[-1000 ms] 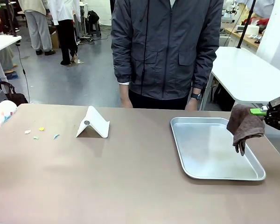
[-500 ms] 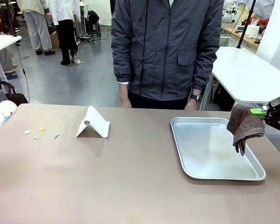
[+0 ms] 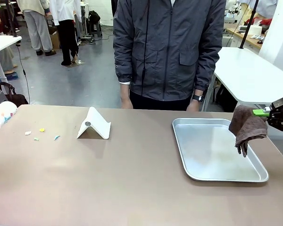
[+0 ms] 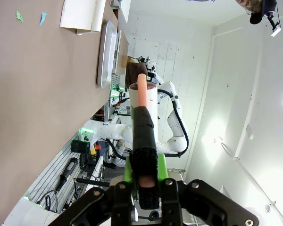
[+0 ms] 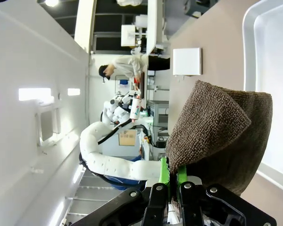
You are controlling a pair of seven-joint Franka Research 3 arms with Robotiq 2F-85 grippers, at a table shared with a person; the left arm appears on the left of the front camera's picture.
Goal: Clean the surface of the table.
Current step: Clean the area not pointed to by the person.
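Though it cannot be lifted, table [image 3: 132, 183] spans the foreground: rigid, matte, scraps [image 3: 41, 130] at its left. Cloth [image 3: 247, 126]: soft, light, limp; right gripper [image 3: 261, 112] pinches its top fold, over right rim of tray [image 3: 180, 143]. Left gripper [image 4: 144, 190]: closed on roller [image 4: 142, 101] handle.

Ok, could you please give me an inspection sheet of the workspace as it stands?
surface: tan table, small coloured scraps near its left end.
job's things: brown cloth hanging above the steel tray's right side.
clutter: white folded stand; tray bare.
grippers: right tool shut on the cloth; left tool shut on a roller.
cables: black cable beyond the table.
surroundings: person standing at the far side; white-topped table at right.
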